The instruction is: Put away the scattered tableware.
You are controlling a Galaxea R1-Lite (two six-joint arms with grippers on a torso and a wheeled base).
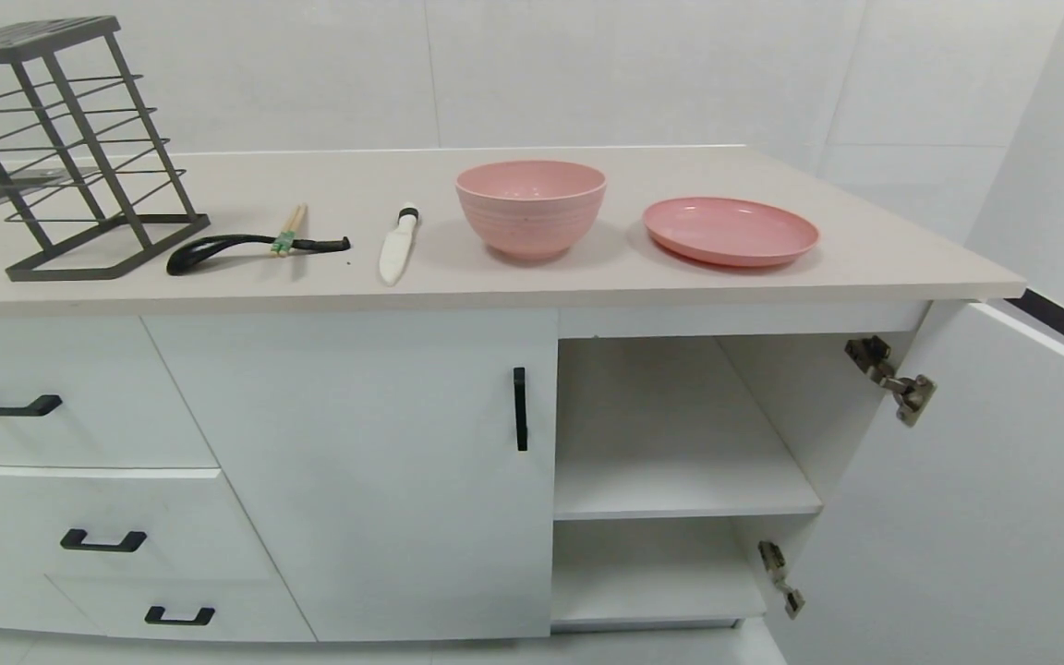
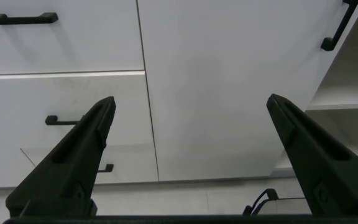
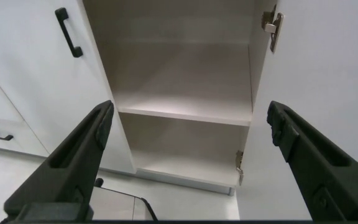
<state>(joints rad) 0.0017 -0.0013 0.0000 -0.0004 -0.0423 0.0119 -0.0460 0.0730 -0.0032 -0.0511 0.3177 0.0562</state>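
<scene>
Tableware lies on the countertop point(image 1: 864, 268): pink bowl point(image 1: 530, 208) beside pink plate point(image 1: 730, 230), then a white utensil point(image 1: 398, 245) and chopsticks point(image 1: 290, 231) across a black spoon point(image 1: 236, 247). The cabinet point(image 1: 671, 480) stands open, presumably as the destination. Left gripper point(image 2: 191, 99) and right gripper point(image 3: 189, 106) gape wide, empty, low before the cabinet fronts. White utensil's type unclear — knife or spatula.

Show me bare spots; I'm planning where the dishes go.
The upper shelf and lower shelf lie bare between the closed door and the hinged wall. On the counter, the strip behind bowl and plate is free. Crowded: between rack and bowl, where ladle, chopsticks and white utensil lie.
</scene>
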